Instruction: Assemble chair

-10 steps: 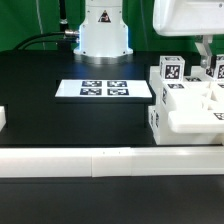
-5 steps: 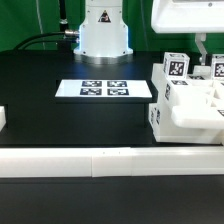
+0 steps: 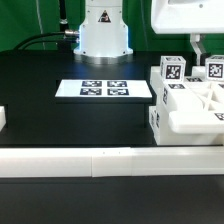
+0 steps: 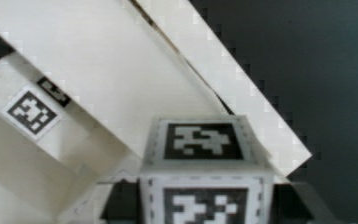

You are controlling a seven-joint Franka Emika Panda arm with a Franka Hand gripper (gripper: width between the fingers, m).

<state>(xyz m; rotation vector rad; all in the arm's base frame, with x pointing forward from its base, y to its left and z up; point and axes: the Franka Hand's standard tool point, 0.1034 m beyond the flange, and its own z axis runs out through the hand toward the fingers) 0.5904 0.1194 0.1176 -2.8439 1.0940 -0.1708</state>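
Note:
The chair's white slabs (image 3: 185,108) stand at the exterior view's right, with a tagged post (image 3: 172,72) upright on them. My gripper (image 3: 208,58) hangs over them from the white hand at the top right. One dark finger (image 3: 197,47) shows beside a second tagged post (image 3: 214,73). In the wrist view my gripper (image 4: 202,200) is shut on this square post (image 4: 201,142), a dark finger on each side. Beyond the post lie long white chair slabs (image 4: 149,75), one bearing a tag (image 4: 34,112).
The marker board (image 3: 105,89) lies flat mid-table. A long low white rail (image 3: 90,160) runs along the front edge. The arm's base (image 3: 104,30) stands at the back, and a small white piece (image 3: 2,118) sits at the exterior view's left edge.
My gripper has turned in place, carrying the held post with it. The post's tag now shows in full.

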